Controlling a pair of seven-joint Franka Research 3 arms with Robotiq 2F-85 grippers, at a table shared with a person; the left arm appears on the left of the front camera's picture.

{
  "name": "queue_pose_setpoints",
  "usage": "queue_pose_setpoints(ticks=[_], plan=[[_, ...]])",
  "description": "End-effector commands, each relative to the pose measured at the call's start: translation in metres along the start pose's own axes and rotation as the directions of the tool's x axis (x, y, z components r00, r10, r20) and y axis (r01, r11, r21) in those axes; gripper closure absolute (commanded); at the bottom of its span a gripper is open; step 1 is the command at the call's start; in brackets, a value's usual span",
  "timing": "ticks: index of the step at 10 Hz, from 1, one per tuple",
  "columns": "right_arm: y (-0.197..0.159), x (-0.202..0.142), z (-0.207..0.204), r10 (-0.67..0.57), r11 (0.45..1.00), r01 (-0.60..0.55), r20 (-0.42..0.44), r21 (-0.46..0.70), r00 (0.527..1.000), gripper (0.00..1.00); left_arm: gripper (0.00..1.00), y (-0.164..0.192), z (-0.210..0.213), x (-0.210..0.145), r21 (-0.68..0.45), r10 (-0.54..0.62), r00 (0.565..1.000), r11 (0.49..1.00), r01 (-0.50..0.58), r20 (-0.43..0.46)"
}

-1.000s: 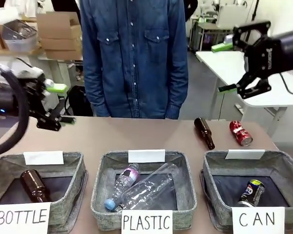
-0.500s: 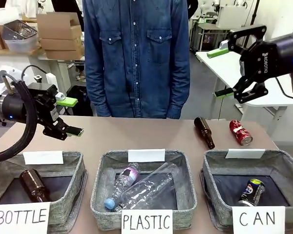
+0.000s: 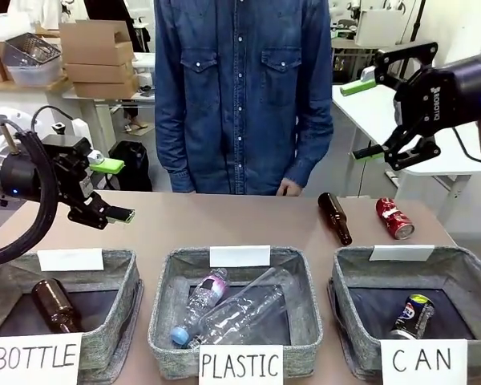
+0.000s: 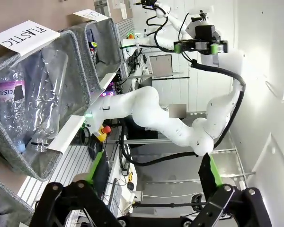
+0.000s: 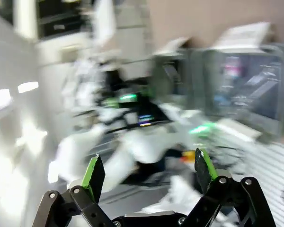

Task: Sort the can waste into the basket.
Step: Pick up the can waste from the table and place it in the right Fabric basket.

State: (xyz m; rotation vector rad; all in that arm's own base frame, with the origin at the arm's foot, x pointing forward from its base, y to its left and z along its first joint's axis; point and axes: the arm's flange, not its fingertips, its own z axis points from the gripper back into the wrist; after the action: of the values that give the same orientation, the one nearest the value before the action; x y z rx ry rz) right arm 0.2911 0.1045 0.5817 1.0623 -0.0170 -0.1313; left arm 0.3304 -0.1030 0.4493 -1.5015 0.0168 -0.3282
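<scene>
**Red can lying below the open right gripper**

Tan tabletop is stretching across the front view, with three grey baskets sitting in a row along the lower edge and a person standing at the far side.

The CAN basket is sitting at lower right, and the dark can is already lying inside it. The red can is lying on its side on the bare table just beyond that basket's far rim, right of centre. Its long axis is running diagonally from upper left to lower right. A brown bottle is lying near its left side at much the same slant, close but apart from it.

The right gripper is hanging high at upper right with its fingers spread wide and nothing between them, the tips pointing toward picture left. The red can is lying well below those tips and a little to their right, so the coming move looks like a descent with the wrist turned to bring the fingers across the can's short width, clear of the bottle. The right wrist view is smearing with blur, yet the two green pads are showing wide apart.

The left gripper is hovering at middle left, also spread and empty, well apart from the red can. The right arm is clearly the nearer one.
</scene>
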Motion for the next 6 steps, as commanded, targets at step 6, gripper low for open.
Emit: queue_pose_setpoints(ticks=[6], plan=[[-0.025, -0.102, 0.117, 0.052, 0.683, 0.527, 0.753, -0.506, 0.656, 0.0, 0.0, -0.001, 0.004, -0.001, -0.007, -0.018, 1.0, 1.0, 0.018, -0.015]])
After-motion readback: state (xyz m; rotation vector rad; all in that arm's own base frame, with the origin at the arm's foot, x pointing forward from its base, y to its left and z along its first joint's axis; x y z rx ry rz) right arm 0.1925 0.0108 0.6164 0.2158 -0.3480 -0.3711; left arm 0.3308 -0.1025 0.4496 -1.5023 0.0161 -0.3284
